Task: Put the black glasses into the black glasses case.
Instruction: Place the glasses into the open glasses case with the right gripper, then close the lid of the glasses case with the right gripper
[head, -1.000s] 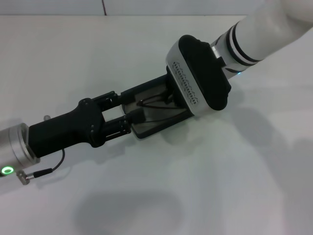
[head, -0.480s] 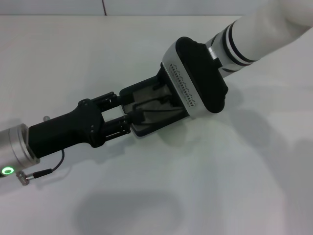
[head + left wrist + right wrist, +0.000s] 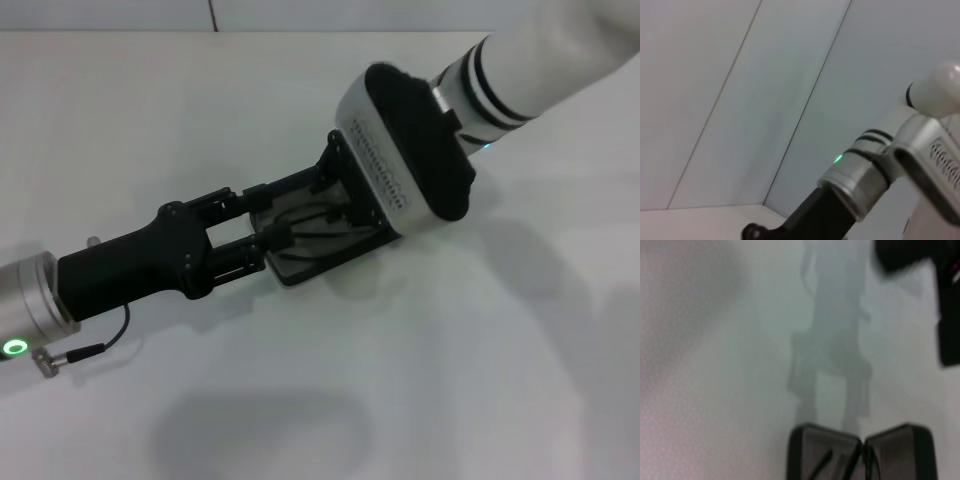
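The left gripper (image 3: 262,237) reaches in high above the table from the left. Its two fingers (image 3: 250,262) are spread apart, with nothing pinched between them. The tips hover above the left end of the black glasses case (image 3: 318,236). I think they are waiting there, not touching the case.

Just past those fingertips, the case lies open, and you can see its grey inside. The black glasses (image 3: 312,215) are in it. Thin black arms and a bit of frame show on the lining, between the left fingertips and the right arm's big head.

Farther off, the right gripper (image 3: 345,190) hangs over the far end of the case. Its head hides its fingers, so I cannot tell how they stand. It looks like the glasses are being set down inside. The lid is not closed yet.
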